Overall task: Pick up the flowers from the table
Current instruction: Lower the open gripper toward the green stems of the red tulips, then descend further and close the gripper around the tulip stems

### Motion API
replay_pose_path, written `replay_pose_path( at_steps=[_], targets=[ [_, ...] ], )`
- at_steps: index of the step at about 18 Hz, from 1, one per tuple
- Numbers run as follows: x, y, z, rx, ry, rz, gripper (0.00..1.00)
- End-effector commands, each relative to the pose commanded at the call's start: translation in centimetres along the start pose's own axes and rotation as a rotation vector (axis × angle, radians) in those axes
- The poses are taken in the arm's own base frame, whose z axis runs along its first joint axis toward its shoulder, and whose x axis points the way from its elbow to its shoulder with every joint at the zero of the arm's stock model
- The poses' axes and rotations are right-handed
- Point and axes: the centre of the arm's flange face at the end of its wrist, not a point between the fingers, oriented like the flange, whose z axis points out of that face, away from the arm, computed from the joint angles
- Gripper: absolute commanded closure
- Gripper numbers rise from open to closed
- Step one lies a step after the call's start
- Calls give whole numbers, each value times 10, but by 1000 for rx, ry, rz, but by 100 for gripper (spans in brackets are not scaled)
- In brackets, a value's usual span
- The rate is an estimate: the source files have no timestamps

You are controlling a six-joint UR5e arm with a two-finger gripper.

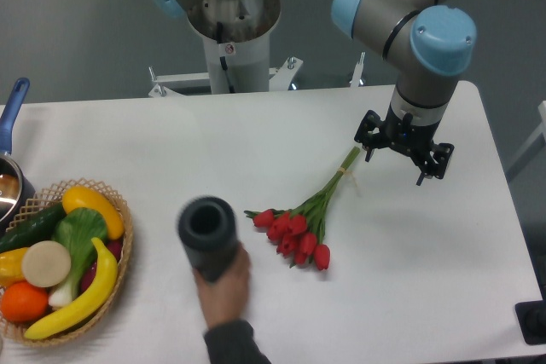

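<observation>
Right now the flowers lie flat on the table, buds lower left, stems running up-right toward the claw. It hovers just right of the stem tips, fingers seemingly apart, holding nothing.

The tulips have red buds on green stems, lying on the white counter. At their 1 o'clock, the black tool hangs from a grey arm with light-blue caps. At 9 o'clock, a tan woven basket holds a yellow banana, an orange and green vegetables.
</observation>
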Motion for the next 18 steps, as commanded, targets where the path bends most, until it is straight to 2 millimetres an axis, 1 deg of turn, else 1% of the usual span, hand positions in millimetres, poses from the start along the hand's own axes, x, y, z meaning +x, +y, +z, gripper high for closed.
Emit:
replay_pose_path(
  at_steps=[2,5,8,10,12,13,15,16,18],
  targets=[
    [4,1,7,-4,12,4,0],
    [11,-6,14,-1,6,15,0],
    [18,-6,27,5,-15,15,0],
    [28,-1,47,6,-11,10,0],
    [44,-5,66,13,-27,11,0],
    [51,-9,75,19,-39,-4,0],
    [62,-24,100,14,-24,-5,0],
    [65,-27,107,10,-9,0,0],
    [69,-30,111,6,-2,17,0]
  ],
)
